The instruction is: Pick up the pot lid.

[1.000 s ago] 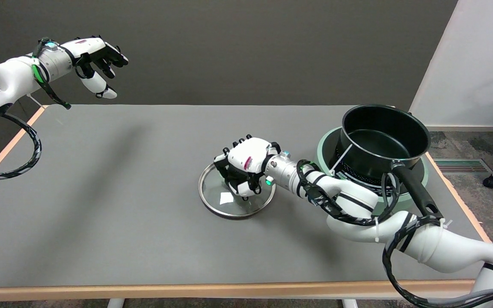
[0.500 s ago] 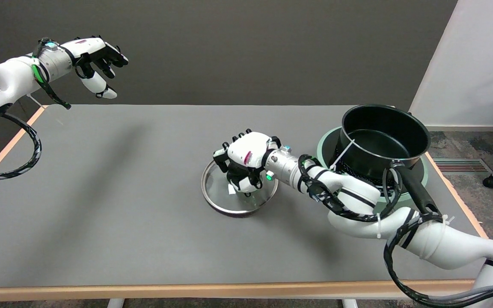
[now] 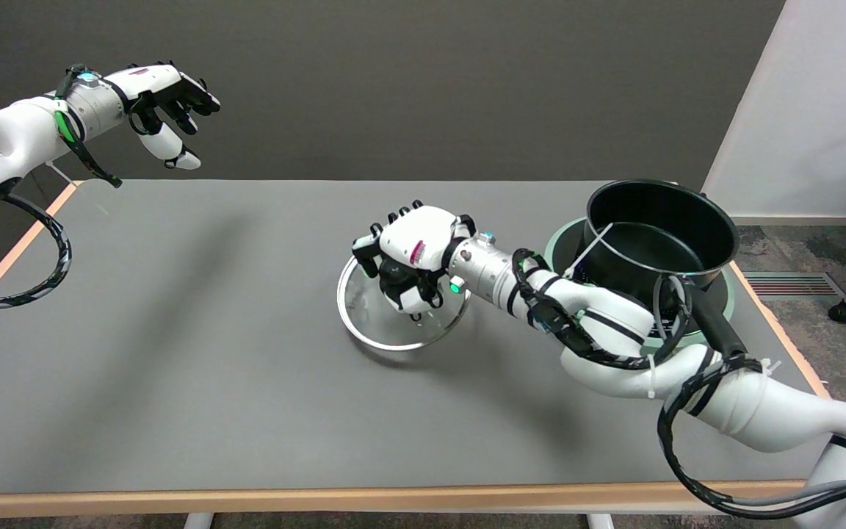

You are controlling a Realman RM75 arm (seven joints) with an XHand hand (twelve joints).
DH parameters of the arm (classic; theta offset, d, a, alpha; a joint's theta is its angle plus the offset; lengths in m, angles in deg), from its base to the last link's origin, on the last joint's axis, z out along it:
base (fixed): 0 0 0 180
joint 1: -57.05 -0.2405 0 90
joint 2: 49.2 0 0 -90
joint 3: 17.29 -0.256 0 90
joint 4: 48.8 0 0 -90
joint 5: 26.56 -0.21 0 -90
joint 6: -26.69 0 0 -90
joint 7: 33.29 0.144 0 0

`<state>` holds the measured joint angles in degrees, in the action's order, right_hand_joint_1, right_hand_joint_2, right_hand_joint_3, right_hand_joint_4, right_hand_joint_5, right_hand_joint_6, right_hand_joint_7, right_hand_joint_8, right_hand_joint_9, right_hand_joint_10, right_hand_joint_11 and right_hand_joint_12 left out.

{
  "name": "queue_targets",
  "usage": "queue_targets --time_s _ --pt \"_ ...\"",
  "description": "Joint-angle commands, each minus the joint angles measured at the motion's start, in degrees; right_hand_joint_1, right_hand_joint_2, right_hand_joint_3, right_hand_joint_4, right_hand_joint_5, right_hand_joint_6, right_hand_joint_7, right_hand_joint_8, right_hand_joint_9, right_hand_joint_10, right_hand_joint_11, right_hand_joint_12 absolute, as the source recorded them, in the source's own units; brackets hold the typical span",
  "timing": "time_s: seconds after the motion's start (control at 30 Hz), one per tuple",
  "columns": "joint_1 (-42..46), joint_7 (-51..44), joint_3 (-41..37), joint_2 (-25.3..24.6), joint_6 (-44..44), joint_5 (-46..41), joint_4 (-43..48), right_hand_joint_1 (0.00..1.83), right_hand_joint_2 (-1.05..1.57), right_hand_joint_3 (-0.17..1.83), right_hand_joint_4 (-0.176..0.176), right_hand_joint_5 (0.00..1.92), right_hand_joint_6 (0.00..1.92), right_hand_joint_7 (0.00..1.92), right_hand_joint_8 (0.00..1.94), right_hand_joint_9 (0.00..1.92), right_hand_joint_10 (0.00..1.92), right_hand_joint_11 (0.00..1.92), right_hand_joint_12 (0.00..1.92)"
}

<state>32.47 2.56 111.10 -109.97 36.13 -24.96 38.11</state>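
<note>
One hand nearer: right hand fingers clamped on pot lid knob from above; lid hangs tilted beneath, shadow on table.

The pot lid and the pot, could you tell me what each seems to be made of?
Pot lid: apparently clear glass in a shiny metal rim; the grey table shows through it. Pot: likely metal with a dark, perhaps non-stick coating; black, faintly glossy walls.
</note>
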Motion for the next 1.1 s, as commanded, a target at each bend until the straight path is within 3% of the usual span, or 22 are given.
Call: queue_targets --time_s 0.03,0.07,0.23,0.4,0.87,1.1 --pt "-4.7 3.1 5.6 -0.3 0.6 1.4 7.9 1.34 0.84 0.80 0.176 0.53 1.39 0.79 1.56 0.76 1.84 0.55 1.88" --pt "-3.4 0.3 -0.7 -0.2 0.1 -1.7 1.2 1.34 0.84 0.80 0.176 0.53 1.39 0.80 1.56 0.76 1.83 0.55 1.88" --pt "-4.0 0.0 -3.7 -0.2 0.1 -5.8 0.3 1.34 0.83 0.81 0.176 0.54 1.40 0.81 1.55 0.77 1.83 0.59 1.84" --pt "-6.1 0.3 -5.3 -0.2 0.4 -11.3 0.2 1.35 0.77 0.89 0.176 0.56 1.38 0.84 1.54 0.79 1.81 0.61 1.82" --pt "-13.1 -0.1 -6.8 -2.2 4.1 -23.5 -7.7 1.36 0.76 0.91 0.176 0.57 1.38 0.85 1.53 0.80 1.83 0.63 1.81" --pt "-13.7 -0.1 -8.5 -2.5 5.8 -24.0 -7.9 1.36 0.75 0.91 0.176 0.59 1.37 0.86 1.52 0.81 1.83 0.65 1.80"
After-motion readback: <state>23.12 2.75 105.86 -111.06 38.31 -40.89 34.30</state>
